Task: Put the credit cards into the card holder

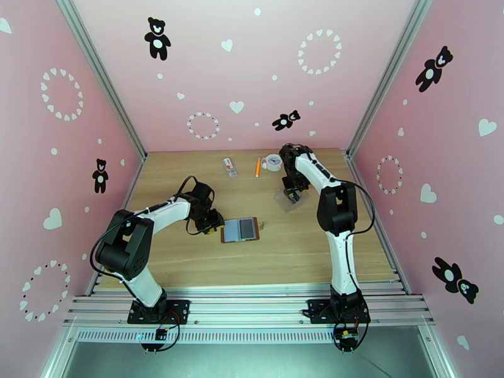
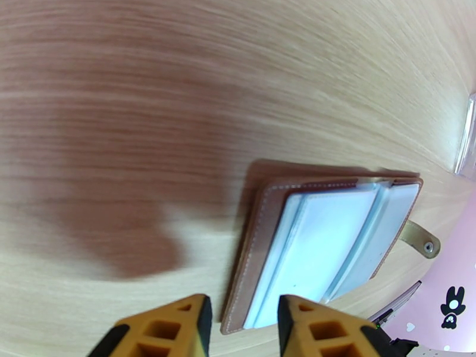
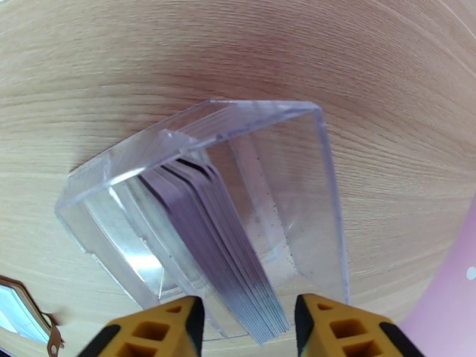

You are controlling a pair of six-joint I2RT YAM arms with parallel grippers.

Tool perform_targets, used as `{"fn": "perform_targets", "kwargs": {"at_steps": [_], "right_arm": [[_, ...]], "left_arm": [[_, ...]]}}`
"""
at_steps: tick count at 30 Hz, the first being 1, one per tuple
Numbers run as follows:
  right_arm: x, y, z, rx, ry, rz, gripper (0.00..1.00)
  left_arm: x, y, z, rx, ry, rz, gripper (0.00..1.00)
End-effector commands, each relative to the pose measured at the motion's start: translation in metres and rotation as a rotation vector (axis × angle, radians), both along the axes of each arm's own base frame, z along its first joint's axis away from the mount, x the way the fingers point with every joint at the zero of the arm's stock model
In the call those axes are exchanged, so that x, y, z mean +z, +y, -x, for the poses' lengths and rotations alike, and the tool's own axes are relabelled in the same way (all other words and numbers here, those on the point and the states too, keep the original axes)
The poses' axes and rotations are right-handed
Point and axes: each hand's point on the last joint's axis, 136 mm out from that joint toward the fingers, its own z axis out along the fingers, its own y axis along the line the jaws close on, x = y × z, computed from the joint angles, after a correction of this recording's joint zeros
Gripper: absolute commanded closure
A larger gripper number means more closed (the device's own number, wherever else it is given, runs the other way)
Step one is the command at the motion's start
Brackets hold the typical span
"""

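Pink walls [image 1: 378, 33] printed with black teddy bears and white hearts enclose a pale wooden table [image 1: 302, 253]. Near its middle the card holder [image 1: 240, 230] lies open and flat, brown leather outside, grey-blue pockets facing up, its snap tab sticking out on the right. The left claw [image 2: 242, 309] sits at the holder's left edge, its yellow fingers parted to either side of that edge and clenched on nothing. Farther back and to the right, the credit cards [image 3: 220, 245] stand as a tight, leaning stack inside a clear plastic case [image 3: 297, 174]. The right claw [image 3: 250, 310] hangs over the case, released, its fingers straddling the stack's upper edges without closing on them. The cards look thin, stiff, light and slick. They are so closely packed that separating one will probably be fiddly; the best hold is likely a pinch across the flat faces at an exposed top edge. The case also looks light and may slide or tip when a card is pulled. The leather holder seems soft and could shift, so pinning its left edge should help
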Motion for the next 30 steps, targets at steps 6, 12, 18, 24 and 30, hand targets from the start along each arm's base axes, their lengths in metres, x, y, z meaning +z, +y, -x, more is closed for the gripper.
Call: {"fn": "perform_targets", "kwargs": {"at_steps": [6, 12, 18, 24, 30], "right_arm": [[-0.003, 0.057, 0.037, -0.068, 0.069, -0.152, 0.6], [0.002, 0.104, 0.071, -0.079, 0.062, -0.135, 0.58], [0.005, 0.122, 0.074, -0.105, 0.034, -0.13, 0.57], [0.015, 0.119, 0.063, -0.103, -0.021, -0.106, 0.55], [0.028, 0.116, 0.052, -0.096, -0.079, -0.088, 0.53]], "left_arm": [[-0.002, 0.001, 0.001, -0.012, 0.004, -0.006, 0.64], [-0.004, 0.001, 0.002, -0.004, 0.004, 0.001, 0.64], [-0.005, 0.004, 0.008, -0.009, 0.005, -0.003, 0.64], [-0.005, 0.005, 0.011, -0.014, 0.002, -0.003, 0.64], [-0.004, 0.005, 0.011, -0.017, 0.001, -0.004, 0.64]]}}
